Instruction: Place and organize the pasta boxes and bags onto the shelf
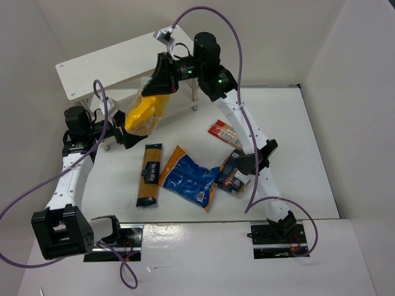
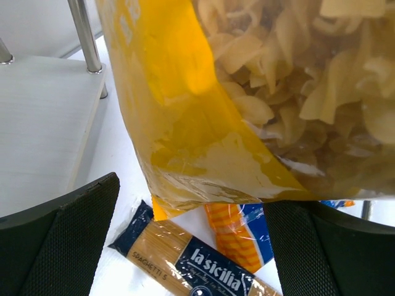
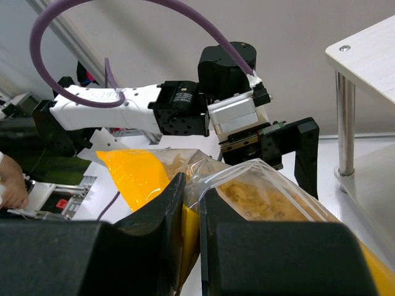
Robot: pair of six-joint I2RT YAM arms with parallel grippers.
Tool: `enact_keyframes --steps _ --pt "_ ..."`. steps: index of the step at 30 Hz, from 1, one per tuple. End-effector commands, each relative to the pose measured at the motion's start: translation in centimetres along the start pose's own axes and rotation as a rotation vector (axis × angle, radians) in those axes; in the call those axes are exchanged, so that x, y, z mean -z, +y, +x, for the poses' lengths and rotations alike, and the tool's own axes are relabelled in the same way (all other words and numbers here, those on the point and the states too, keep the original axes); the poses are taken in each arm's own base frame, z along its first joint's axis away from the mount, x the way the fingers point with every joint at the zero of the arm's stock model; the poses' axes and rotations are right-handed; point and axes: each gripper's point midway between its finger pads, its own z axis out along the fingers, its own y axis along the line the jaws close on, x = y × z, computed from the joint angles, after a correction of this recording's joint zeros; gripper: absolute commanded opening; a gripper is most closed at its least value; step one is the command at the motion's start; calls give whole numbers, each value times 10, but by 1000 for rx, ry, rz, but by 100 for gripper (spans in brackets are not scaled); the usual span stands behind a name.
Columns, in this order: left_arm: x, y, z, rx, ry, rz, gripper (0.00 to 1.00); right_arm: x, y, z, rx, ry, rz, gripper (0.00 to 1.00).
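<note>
My right gripper (image 1: 162, 86) is shut on the top edge of the yellow-and-clear bag (image 1: 146, 112) of short pasta and holds it in the air in front of the shelf (image 1: 111, 61). In the right wrist view the pads (image 3: 166, 209) pinch the clear film of the bag (image 3: 136, 176). My left gripper (image 1: 128, 137) is open just below the bag's lower end (image 2: 247, 92), which hangs above its spread fingers (image 2: 62, 246) without touching them. On the table lie the spaghetti packet (image 1: 149, 174), blue crinkly bag (image 1: 188, 177), slim red packet (image 1: 225, 134) and dark blue box (image 1: 233, 176).
The shelf's lower board (image 2: 43, 123) and a silver leg (image 2: 86, 37) stand close to the left of the hanging bag. Another leg (image 3: 344, 123) rises on the right of the right wrist view. White walls enclose the table on three sides.
</note>
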Motion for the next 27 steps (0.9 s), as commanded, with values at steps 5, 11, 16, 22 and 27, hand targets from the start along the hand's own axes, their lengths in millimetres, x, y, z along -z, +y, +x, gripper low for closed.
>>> enact_keyframes --steps 5,11,16,22,27 --pt "-3 -11 -17 -9 -50 84 100 -4 27 -26 151 -56 -39 0" --pt "1 -42 -3 -37 -30 245 100 -4 27 -27 164 -61 -31 0" --pt "5 -59 -2 -101 -63 335 100 -4 28 -30 172 -69 -25 0" --pt "7 -65 -14 -151 -93 372 100 -7 31 -28 163 -64 -32 0" --pt "5 -60 -12 -143 -85 362 100 -7 30 -27 154 -61 -30 0"
